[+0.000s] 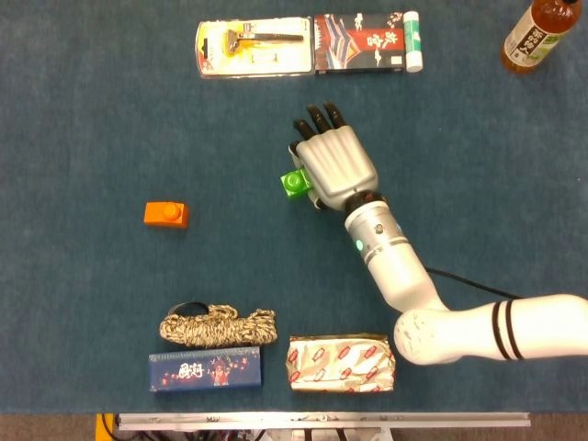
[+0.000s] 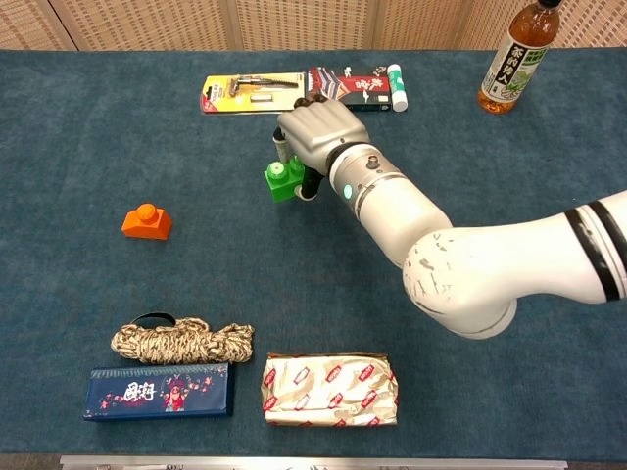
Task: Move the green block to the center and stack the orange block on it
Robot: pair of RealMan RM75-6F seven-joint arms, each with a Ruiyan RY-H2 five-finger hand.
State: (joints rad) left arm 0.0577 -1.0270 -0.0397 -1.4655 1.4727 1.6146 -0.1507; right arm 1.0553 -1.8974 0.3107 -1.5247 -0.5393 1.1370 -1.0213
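My right hand [image 1: 333,169] [image 2: 315,131] grips the green block [image 1: 295,184] [image 2: 283,181] near the middle of the blue table, its fingers curled over the block so only the block's left part shows. Whether the block touches the cloth I cannot tell. The orange block [image 1: 165,214] [image 2: 146,222] sits alone on the cloth far to the left, apart from the hand. My left hand is not visible in either view.
A razor pack [image 1: 253,48] and a dark patterned box [image 1: 360,42] lie at the back; a bottle [image 1: 535,35] stands at the back right. Near the front edge lie a coiled rope [image 1: 218,325], a blue box [image 1: 205,369] and a wrapped packet [image 1: 341,362].
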